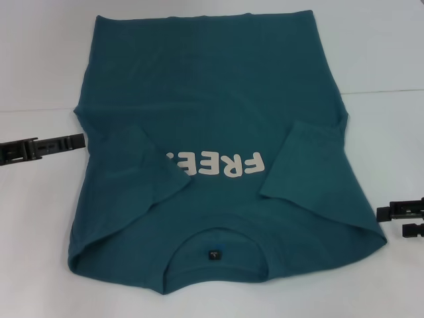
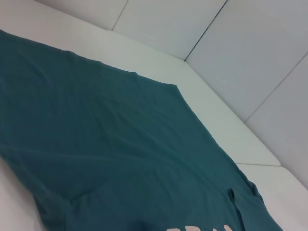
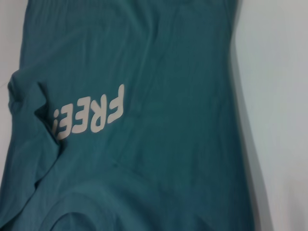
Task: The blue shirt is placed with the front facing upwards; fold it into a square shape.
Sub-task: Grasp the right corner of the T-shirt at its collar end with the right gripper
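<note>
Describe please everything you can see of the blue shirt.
The blue shirt is dark teal, soft cotton-looking cloth with cream letters "FREE" on the chest. It lies flat, front up, on the white table, collar with its small dark tag nearest the robot. Both short sleeves are folded inward over the chest. Neither end effector touches it.

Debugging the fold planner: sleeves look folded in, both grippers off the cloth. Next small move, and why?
Probably lower both grippers to the collar-side corners. The blue shirt lies flat with both sleeves folded in, its length unfolded. The left gripper and right gripper sit beside its edges, holding nothing.
</note>
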You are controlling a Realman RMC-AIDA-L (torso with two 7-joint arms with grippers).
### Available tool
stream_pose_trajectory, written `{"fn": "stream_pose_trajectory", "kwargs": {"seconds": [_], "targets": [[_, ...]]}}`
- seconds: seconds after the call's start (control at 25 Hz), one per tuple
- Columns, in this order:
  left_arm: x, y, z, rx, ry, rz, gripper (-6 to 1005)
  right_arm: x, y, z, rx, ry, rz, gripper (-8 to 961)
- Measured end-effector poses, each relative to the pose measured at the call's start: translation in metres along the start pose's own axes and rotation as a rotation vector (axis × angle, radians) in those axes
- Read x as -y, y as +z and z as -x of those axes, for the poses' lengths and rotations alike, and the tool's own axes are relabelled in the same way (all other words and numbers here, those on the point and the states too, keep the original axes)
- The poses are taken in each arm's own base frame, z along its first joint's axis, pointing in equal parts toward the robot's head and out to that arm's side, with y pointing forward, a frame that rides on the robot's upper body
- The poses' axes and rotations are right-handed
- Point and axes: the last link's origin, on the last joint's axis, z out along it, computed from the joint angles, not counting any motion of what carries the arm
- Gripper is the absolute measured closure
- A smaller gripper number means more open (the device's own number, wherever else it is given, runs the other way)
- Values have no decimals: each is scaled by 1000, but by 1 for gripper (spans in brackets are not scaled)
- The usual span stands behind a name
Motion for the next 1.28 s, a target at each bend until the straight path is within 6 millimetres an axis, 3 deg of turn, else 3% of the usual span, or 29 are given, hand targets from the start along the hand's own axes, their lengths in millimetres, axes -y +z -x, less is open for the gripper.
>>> {"fn": "stream_pose_trajectory", "kwargs": {"seconds": [1.28], "targets": [[1,4,3,1,12,-14,89,-5,26,4,9,-8,-11,106]]}}
